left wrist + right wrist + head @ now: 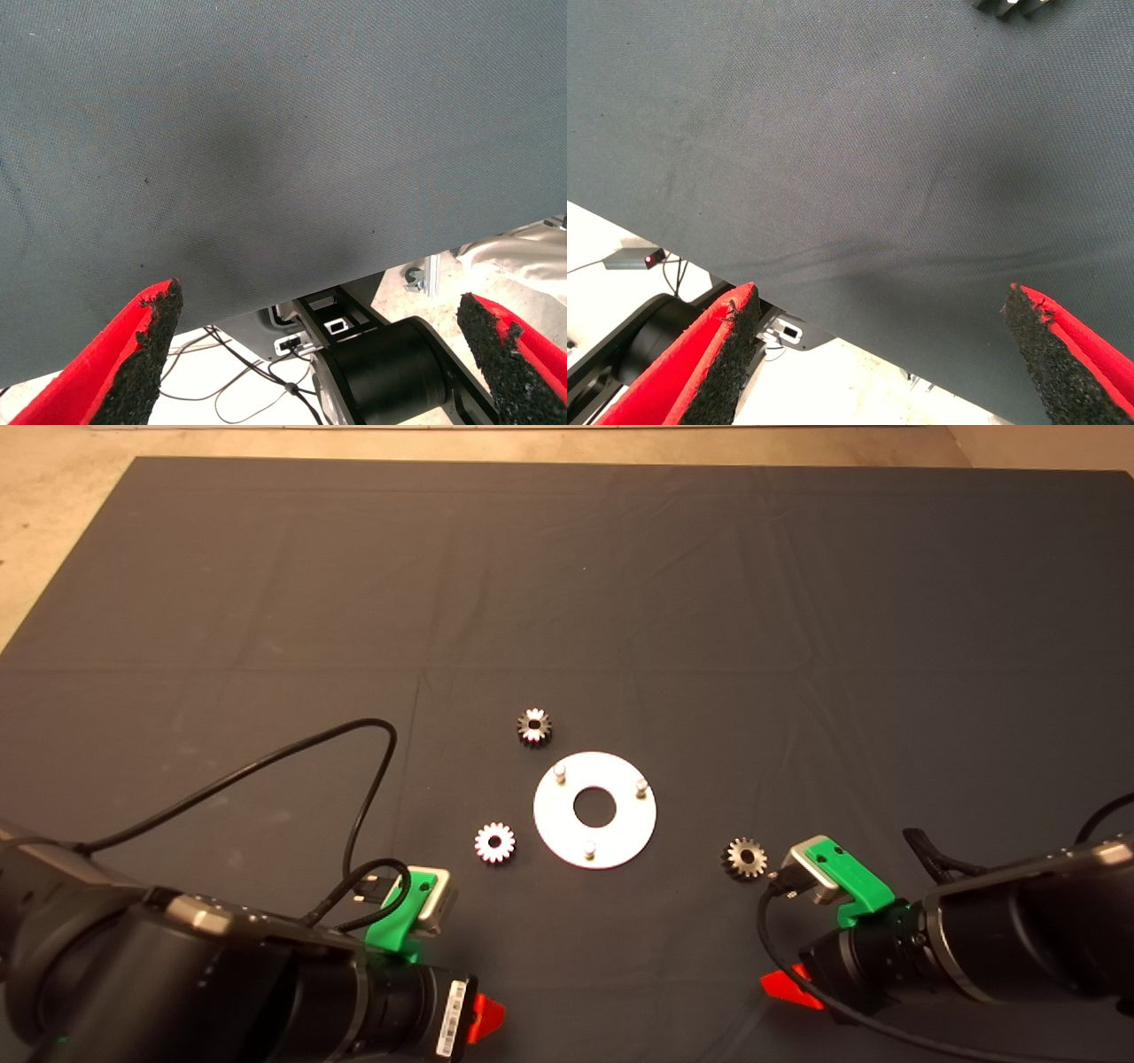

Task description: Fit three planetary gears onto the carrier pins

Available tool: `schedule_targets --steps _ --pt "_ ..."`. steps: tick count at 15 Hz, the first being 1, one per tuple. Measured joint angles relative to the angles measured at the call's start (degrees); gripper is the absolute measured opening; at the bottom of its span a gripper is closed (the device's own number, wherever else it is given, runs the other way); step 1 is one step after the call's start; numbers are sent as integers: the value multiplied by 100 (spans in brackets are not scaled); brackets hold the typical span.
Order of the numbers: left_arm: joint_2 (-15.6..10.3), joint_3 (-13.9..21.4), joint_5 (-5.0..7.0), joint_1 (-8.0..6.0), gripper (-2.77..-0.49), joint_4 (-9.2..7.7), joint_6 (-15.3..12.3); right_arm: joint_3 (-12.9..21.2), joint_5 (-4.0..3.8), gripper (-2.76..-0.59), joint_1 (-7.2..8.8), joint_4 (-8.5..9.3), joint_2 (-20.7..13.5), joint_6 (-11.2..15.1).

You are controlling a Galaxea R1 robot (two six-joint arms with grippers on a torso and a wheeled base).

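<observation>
fingers apart, gears off the pins

fingers [146, 341] of the left gripper [319, 354] stand wide apart over bare mat [266, 602] at its near edge. right gripper [881, 354] is likewise spread, low on the right. just beyond it lies one gear [745, 858]. farther in, a second gear [495, 842] sits left of the disc [620, 824], whose three pins [589, 850] stand bare. farthest, a third gear [534, 727] lies just beyond the disc's rim.

Dark mat [266, 602] bears disc [625, 828], three gears [534, 727].
</observation>
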Motion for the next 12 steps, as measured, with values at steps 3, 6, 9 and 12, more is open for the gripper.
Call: schedule_targets --steps 3,6,9,12 --pt "0 1 0 2 -104 0 0 0 0 -131 0 0 -2 -2" --pt "5 1 0 2 -104 2 0 -4 2 -131 0 0 -13 -135" --pt "20 0 -1 1 -104 2 0 -26 2 -131 0 0 -13 -265" --pt "53 0 0 2 -104 9 0 -66 2 -131 0 -61 -26 -477"
